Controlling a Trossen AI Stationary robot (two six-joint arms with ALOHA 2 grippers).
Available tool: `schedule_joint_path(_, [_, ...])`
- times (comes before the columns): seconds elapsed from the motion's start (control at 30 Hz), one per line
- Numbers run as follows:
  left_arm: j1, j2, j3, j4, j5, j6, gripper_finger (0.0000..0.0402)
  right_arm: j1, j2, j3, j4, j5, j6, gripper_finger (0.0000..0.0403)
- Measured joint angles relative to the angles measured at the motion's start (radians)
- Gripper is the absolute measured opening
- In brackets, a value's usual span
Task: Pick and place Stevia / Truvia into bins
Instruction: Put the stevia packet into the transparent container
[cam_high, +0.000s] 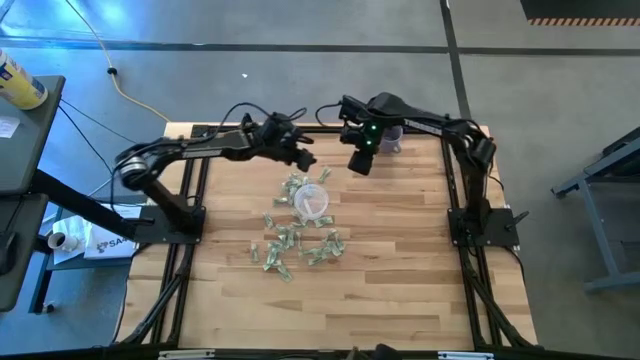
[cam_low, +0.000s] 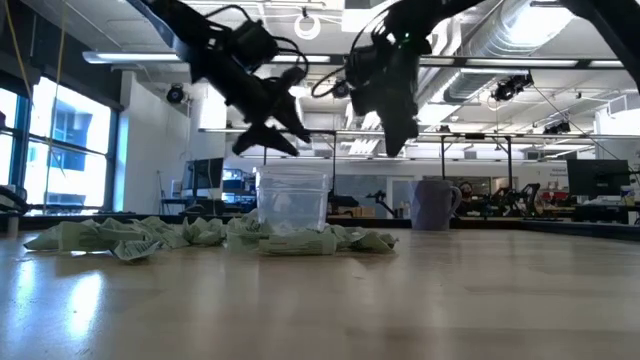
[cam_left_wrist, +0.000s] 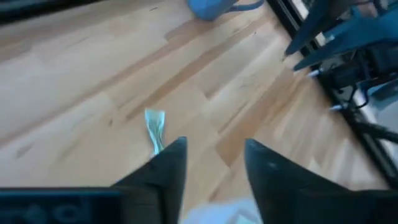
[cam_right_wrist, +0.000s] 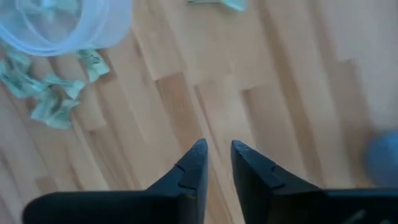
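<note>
The bin, a clear plastic cup (cam_high: 313, 200) (cam_low: 292, 200), stands upright on the wooden table, with packets showing through at its bottom. Pale green Stevia packets (cam_high: 295, 243) (cam_low: 150, 235) lie scattered around and in front of it. My left gripper (cam_high: 305, 158) (cam_left_wrist: 214, 155) hovers open above the cup's far left side, nothing between its fingers. A single packet (cam_left_wrist: 155, 127) shows just past one fingertip; whether it lies on the table or is in the air, I cannot tell. My right gripper (cam_high: 360, 165) (cam_right_wrist: 217, 155) points down, raised above bare wood to the cup's far right, its fingertips slightly apart and empty.
A purple cup (cam_low: 432, 205) (cam_high: 392, 142) stands at the far right behind my right arm. Black frame rails (cam_high: 190, 190) run along both table sides. Bare wood (cam_high: 400, 290) spreads over the near half and right of the packets.
</note>
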Motion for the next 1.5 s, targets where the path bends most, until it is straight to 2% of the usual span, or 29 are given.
schedule_joint_path(0.1, [0.001,0.100,0.090,0.007,-0.003,0.089,0.0247,0.011,-0.041,0.000,-0.023,0.106,0.076,0.0093])
schedule_joint_path(0.17, [0.001,0.172,0.158,-0.044,-0.004,0.140,0.0268,0.021,-0.069,0.000,-0.031,0.183,0.136,0.0111])
schedule_joint_path(0.33, [0.000,0.353,0.346,-0.288,0.001,0.179,0.0280,0.032,-0.135,0.000,-0.035,0.257,0.281,0.0151])
schedule_joint_path(0.5, [-0.001,0.471,0.478,-0.430,0.000,0.254,0.0261,0.032,-0.168,0.000,-0.035,0.318,0.403,0.0178])
schedule_joint_path(0.73, [-0.006,0.539,0.490,-0.451,0.000,0.265,0.0240,0.031,-0.176,0.000,-0.032,0.342,0.459,0.0196])
schedule_joint_path(0.97, [-0.042,0.543,0.490,-0.441,-0.120,0.265,0.0225,0.031,-0.176,0.000,-0.026,0.342,0.457,0.0191])
schedule_joint_path(1.17, [-0.120,0.556,0.495,-0.450,-0.135,0.325,0.0203,0.031,-0.176,0.000,-0.026,0.342,0.459,0.0183])
schedule_joint_path(1.37, [-0.148,0.631,0.601,-0.577,-0.211,0.380,0.0168,0.034,-0.176,0.000,-0.032,0.346,0.461,0.0186])
schedule_joint_path(1.5, [-0.145,0.651,0.655,-0.629,-0.225,0.405,0.0133,0.040,-0.175,0.000,-0.040,0.348,0.463,0.0182])
